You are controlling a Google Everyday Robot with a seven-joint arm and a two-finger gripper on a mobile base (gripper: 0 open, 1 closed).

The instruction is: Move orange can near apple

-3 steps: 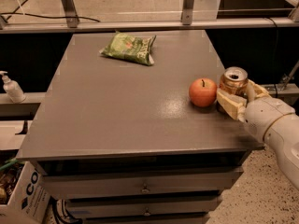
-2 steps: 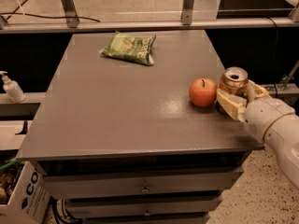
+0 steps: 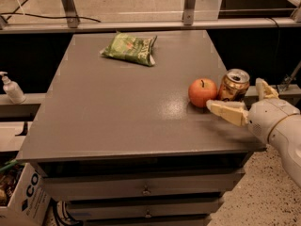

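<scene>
At right of centre, on the grey surface [image 3: 117,112]: one orange can [image 3: 233,85], upright, silver top showing, close to the right edge. One apple [image 3: 202,92] stood just beside it on the left, stem up; whether the two touched could not be told. Pincer [image 3: 235,94] entered from the right edge on a white arm [image 3: 282,126], its fingers apart and straddling the can – one finger low in front of the can's base, the other [image 3: 264,88] behind and to the right, with a gap between it and the can. Upper middle of the surface: one green snack bag [image 3: 130,49], lying flat, well apart from the fruit. Left edge of frame, off the surface: one pump bottle [image 3: 10,87]. Lower left corner: one cardboard box [image 3: 26,199].
</scene>
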